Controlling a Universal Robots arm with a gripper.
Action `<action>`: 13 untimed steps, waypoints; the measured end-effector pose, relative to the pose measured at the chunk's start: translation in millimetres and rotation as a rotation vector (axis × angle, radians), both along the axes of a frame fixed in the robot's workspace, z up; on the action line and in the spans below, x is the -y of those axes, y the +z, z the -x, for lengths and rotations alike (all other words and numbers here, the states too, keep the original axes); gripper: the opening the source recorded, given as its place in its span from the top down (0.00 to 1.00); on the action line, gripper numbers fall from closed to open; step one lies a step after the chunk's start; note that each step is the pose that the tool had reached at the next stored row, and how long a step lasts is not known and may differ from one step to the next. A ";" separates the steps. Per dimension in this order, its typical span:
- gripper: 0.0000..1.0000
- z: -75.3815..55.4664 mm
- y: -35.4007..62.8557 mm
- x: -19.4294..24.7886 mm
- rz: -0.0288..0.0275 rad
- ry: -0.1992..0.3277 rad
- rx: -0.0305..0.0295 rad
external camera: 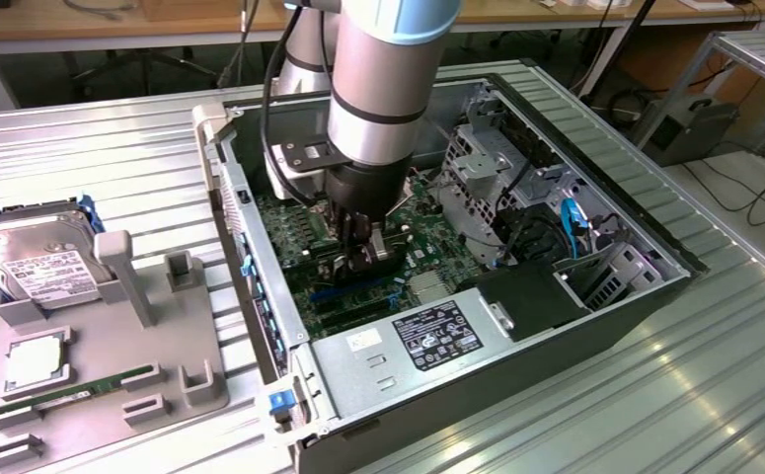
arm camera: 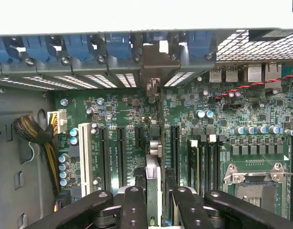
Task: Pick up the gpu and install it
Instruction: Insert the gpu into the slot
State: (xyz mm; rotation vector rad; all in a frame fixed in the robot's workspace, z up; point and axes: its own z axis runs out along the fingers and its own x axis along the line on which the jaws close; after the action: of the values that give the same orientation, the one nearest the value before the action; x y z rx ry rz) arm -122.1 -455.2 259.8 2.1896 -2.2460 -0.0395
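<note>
The black-fingered end effector (arm camera: pixel 155 202) is lowered inside the open grey computer case (external camera: pixel 646 296), its fingers clamped on the thin dark gpu card (arm camera: pixel 153 183), which stands edge-on and upright over the green motherboard (arm camera: pixel 194 109) among the black expansion slots (arm camera: pixel 121 157). The card's silver end bracket (arm camera: pixel 153 64) lines up with the blue-clipped rear slot openings. On the ribbed metal surface (external camera: pixel 79 148), at the exterior view's left, a grey fixture tray (external camera: pixel 93 385) carries a silver hard drive (external camera: pixel 34 262) and a long green RAM stick (external camera: pixel 73 393)
</note>
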 end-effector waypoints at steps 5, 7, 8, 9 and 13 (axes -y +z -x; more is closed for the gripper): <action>0.74 -0.1 -0.6 -0.1 -0.0073 0.000 0.0008; 0.74 0.0 -0.3 -0.1 -0.0067 0.000 0.0003; 0.74 0.0 -0.1 0.0 -0.0063 0.000 0.0000; 0.74 0.0 -0.1 0.0 -0.0062 0.000 -0.0001; 0.74 0.0 -0.1 0.0 -0.0061 0.000 -0.0001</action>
State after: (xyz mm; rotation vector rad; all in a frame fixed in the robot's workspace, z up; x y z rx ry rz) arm -122.2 -455.2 259.7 2.1925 -2.2488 -0.0465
